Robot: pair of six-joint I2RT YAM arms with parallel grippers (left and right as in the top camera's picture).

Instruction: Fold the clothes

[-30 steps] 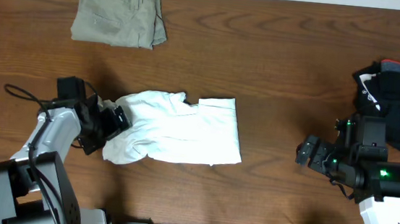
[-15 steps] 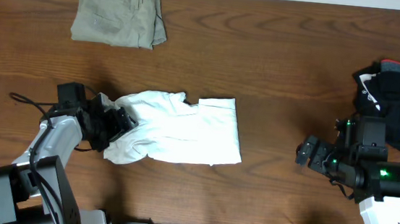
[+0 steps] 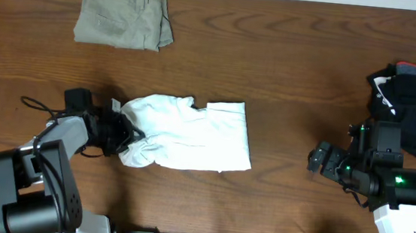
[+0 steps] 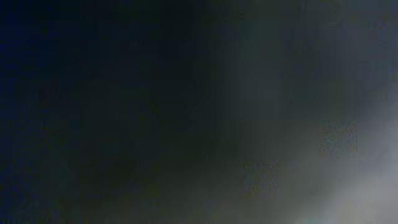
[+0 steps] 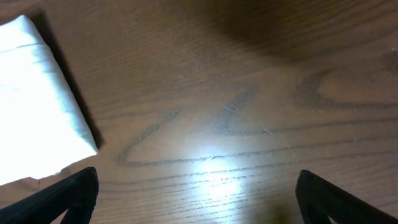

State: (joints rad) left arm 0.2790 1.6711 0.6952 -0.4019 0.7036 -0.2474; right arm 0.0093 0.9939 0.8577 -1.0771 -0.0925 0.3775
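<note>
Overhead, the left gripper (image 3: 122, 133) has jaws closed on the bunched left edge of the soft, limp white T-shirt (image 3: 191, 134), a fair hold; the right gripper (image 3: 316, 158), well right of it, gapes empty.

Left fingers (image 3: 129, 134) pinched together, right fingers (image 5: 62, 198) spread wide.

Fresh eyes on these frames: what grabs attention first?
The crumpled white T-shirt lies mid-table, with the left hand shut on its left edge; that wrist's view is almost black. Folded khaki trousers lie at the far-left corner. A black bundle sits at the right edge, and the right hand hangs open over the table.
</note>
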